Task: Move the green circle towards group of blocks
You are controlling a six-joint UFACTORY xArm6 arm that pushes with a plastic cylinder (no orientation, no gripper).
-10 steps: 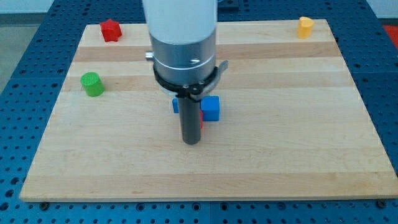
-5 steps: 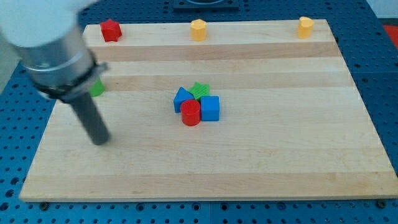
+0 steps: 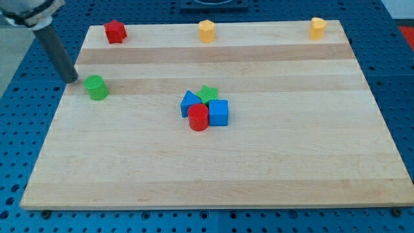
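Green circle (image 3: 97, 87) sits near the view's left edge of the board (image 3: 272, 168), well apart from the group. My tip (image 3: 72, 79) is just beside it, up and to the view's left, at the board's left border, not clearly touching. No fingers here, only a plain rod, so nothing spread or pinched.

The group sits mid-board: blue triangle-ish block (image 3: 189, 102), green star (image 3: 207, 94), blue cube (image 3: 218, 112), red cylinder (image 3: 198, 118), all packed touching. Red block (image 3: 115, 31) is at the top left, with one yellow block (image 3: 206, 30) at top middle and another yellow block (image 3: 317, 28) at top right, all far from the push line.

Risks, as I judge them:
- Round block and a thin rod: an off-centre contact would likely let the circle roll off the tip sideways and drift toward the view's bottom or top instead of right.
- Tip starts above-left, so a straight push sends it down-right; roughly the right heading, but slightly off and it passes below the group.
- Pushing too far rams the cluster and scatters it; blue triangle-ish block would take the hit first.
- Tip is at the board edge; unclear whether it is over wood or just off it.
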